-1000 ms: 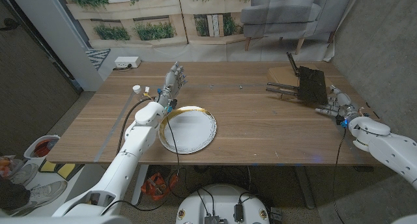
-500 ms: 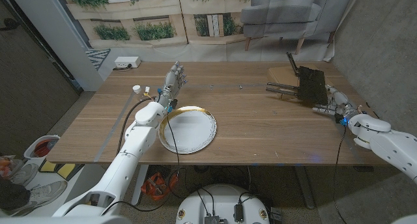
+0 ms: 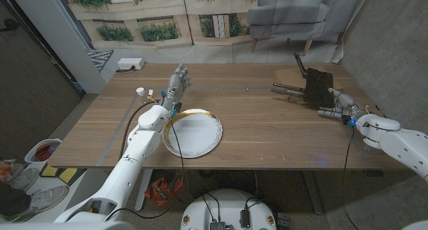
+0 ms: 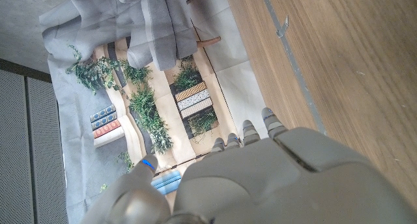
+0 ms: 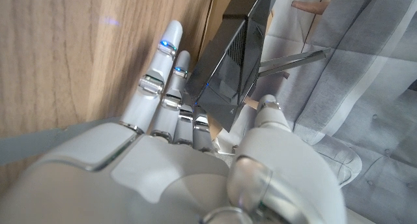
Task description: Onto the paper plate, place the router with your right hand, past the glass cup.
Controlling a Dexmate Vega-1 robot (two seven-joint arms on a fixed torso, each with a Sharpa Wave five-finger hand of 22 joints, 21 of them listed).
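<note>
Black router [image 3: 319,87] stands just beyond the right hand's [image 3: 336,105] spread, empty fingers.

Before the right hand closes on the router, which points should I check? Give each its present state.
1. Right hand is beside the router: ok.
2. Fingers are apart, thumb on the other side of the router's edge: ok.
3. Firm contact with the router: cannot tell.
4. Paper plate holds nothing: ok.
5. Left hand stands away from the plate, holding nothing: ok.
6. Glass cup to pass on the table: cannot tell; I cannot make one out.
</note>
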